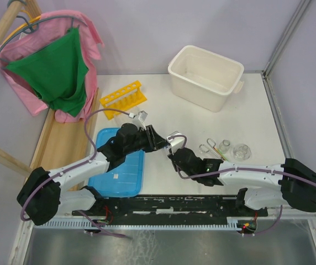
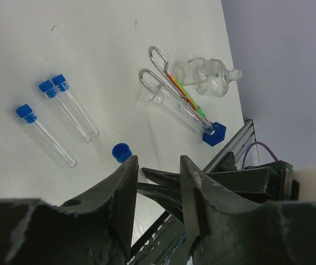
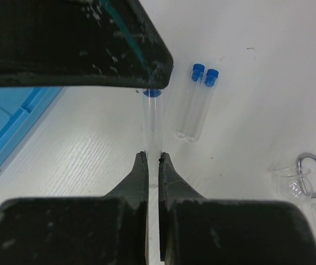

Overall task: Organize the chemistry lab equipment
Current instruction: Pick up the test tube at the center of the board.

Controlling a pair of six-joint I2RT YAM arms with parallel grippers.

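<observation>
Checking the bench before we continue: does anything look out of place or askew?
Yes. Three blue-capped tubes lie loose on the table, apart from the yellow tube rack. On the right, the glass flasks stand upright, with tongs and coloured rods heaped beside them.

No legible text anywhere
</observation>
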